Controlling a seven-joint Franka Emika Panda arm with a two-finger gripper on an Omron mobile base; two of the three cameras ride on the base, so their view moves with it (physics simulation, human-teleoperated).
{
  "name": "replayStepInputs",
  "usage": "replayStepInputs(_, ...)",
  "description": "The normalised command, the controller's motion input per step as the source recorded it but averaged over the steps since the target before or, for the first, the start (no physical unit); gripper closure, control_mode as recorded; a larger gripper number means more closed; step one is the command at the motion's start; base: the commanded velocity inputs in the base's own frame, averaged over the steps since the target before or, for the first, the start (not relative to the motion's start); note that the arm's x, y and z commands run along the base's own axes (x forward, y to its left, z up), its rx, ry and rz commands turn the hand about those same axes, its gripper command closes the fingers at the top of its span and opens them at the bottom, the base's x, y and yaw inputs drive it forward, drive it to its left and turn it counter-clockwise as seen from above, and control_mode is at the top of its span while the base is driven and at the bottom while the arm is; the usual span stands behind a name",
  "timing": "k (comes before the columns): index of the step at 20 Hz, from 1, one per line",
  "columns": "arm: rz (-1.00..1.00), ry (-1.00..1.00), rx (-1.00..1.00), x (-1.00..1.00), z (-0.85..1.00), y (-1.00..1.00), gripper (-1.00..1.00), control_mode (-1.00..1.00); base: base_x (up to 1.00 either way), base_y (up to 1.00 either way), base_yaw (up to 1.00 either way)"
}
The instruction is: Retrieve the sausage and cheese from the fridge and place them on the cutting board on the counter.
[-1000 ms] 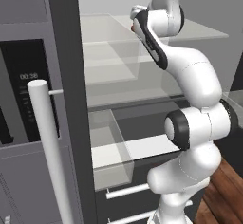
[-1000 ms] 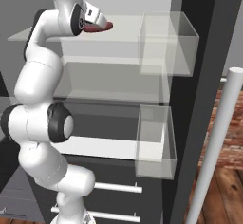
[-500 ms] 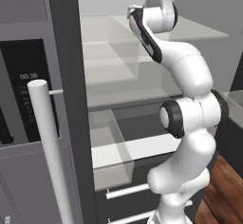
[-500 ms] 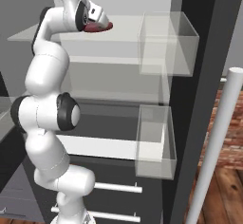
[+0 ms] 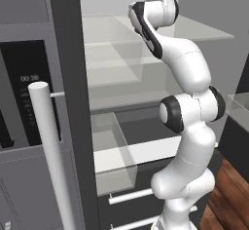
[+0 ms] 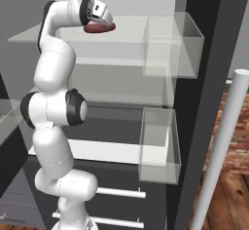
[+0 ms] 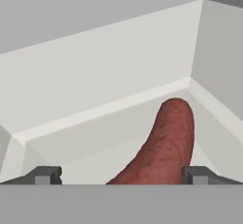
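The fridge point(image 5: 65, 83) stands open, and my arm reaches up to its top glass shelf point(image 6: 131, 31). On that shelf lies the sausage point(image 6: 100, 28), a reddish-brown link. My gripper point(image 6: 98, 21) hangs right over it. In the hand view the sausage point(image 7: 166, 142) runs up between my two dark fingertips point(image 7: 45, 174), closer to the right one, and my gripper point(image 7: 121, 175) is open around it without touching. The cheese, the cutting board and the counter are out of view.
Clear door bins point(image 6: 171, 44) point(image 6: 158, 146) hang on the open door to the right. A long silver handle point(image 6: 221, 146) stands in front of it. A clear bin point(image 5: 112, 151) sits on a lower shelf above drawers with white bars point(image 6: 119, 192). Wooden floor point(image 5: 231, 195) lies below.
The hand has crept a little further in over the sausage, and the lower arm has swung more upright. The jaws stayed open and the sausage has not moved.
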Motion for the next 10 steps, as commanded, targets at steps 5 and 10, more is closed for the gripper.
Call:
replayStepInputs(5,0.0,0.0,0.0,0.25,0.0,0.0,-1.0,-1.0,0.0,0.0,0.0)
replayStepInputs(10,0.0,0.0,0.0,0.13,-0.07,0.0,-1.0,-1.0,0.0,0.0,0.0)
